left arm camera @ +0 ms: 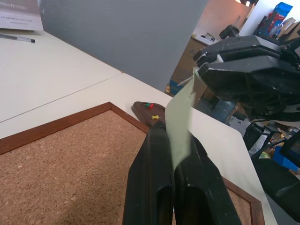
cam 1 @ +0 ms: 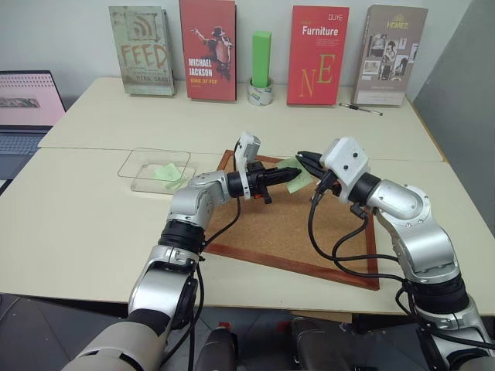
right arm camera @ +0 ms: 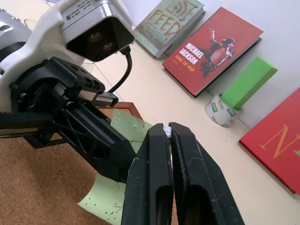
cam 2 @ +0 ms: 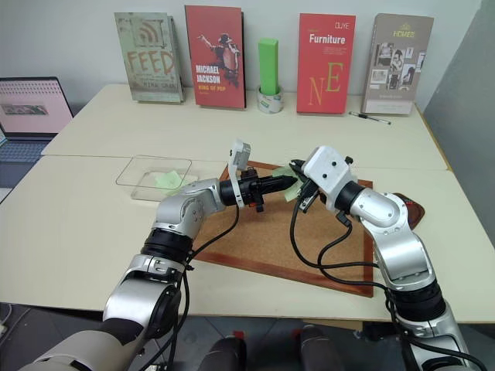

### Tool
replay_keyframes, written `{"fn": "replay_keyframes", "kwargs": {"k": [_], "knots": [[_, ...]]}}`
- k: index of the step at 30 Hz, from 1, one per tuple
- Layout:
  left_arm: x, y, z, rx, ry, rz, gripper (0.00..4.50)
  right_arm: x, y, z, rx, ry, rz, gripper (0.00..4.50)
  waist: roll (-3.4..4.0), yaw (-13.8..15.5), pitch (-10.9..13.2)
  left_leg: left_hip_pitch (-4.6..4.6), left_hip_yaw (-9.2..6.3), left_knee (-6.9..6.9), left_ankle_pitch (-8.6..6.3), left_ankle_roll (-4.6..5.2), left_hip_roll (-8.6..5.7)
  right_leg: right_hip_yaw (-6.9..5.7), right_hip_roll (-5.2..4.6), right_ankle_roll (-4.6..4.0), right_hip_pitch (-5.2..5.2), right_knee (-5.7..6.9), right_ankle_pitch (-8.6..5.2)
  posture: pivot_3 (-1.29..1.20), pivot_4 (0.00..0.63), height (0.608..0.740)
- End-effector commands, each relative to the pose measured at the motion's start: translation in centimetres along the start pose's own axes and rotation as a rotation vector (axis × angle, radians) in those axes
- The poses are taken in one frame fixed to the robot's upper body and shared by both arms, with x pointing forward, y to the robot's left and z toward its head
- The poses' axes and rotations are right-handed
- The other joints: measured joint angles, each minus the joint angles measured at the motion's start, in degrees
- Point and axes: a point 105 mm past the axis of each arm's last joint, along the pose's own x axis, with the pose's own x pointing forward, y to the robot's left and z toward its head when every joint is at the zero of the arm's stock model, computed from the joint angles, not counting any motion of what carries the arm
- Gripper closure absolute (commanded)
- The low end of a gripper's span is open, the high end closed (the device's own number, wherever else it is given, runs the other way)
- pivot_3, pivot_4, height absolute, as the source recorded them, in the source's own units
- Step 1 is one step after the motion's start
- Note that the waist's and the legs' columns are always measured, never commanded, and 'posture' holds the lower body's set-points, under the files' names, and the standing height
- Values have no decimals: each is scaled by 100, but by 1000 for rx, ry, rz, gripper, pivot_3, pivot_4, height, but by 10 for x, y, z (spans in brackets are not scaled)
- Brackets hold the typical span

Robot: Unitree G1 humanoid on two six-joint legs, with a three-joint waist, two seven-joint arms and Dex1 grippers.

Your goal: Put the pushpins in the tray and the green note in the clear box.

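Cream table: corkboard, clear box, tray.

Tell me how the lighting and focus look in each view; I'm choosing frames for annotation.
Left eye view: even light, soft shadows under the arms on the cork board. Left wrist view: the green note is blurred, and the room past the table edge is bright and cluttered. Right wrist view: the near black fingers look soft, while the book covers stay readable.
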Motion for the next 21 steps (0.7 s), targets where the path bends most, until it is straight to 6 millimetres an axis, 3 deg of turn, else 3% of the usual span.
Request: {"fn": "replay_keyframes", "kwargs": {"k": [1, 8, 11, 14, 18, 21], "knots": [[-2, 1, 9, 31, -29, 2, 4474, -8, -10, 31, 43, -112, -60, 4500, 0, 2, 0, 0, 0, 0, 0, 0, 0, 0, 0, 0, 0, 0, 0, 0, 150, 740], [-8, 8, 1, 37, -4, 40, 4474, -30, -22, 38, 174, -133, -150, 4500, 0, 10, 0, -1, -1, 0, 0, 0, 0, -1, -1, 0, 0, -1, 0, 0, 150, 740], [-10, 9, -1, 45, 1, 53, 4474, -49, -38, 27, 197, -79, -246, 4500, 0, 12, 0, -1, -1, -1, 0, 0, 0, -1, 0, 0, 1, 0, 0, 0, 150, 740], [-14, 9, 2, 71, 3, 68, 4474, -74, -50, -7, 144, 83, -317, 4500, 0, 15, 0, -2, -1, 0, 0, 0, -1, -1, -1, 0, 2, -2, 0, 0, 150, 740], [-22, 6, 4, 147, 40, 78, 4474, -116, -61, -74, 30, 394, -400, 4500, 0, 40, 0, -3, 0, -3, 0, 0, -3, 0, -3, -1, 2, -9, -1, 0, 150, 740], [-23, 1, 3, 192, 58, 78, 4474, -133, -68, -106, -51, 526, -419, 4500, -1, 31, 0, -2, 5, -4, 0, 0, -3, 5, -4, 0, 2, -10, -2, 0, 150, 740]]}}
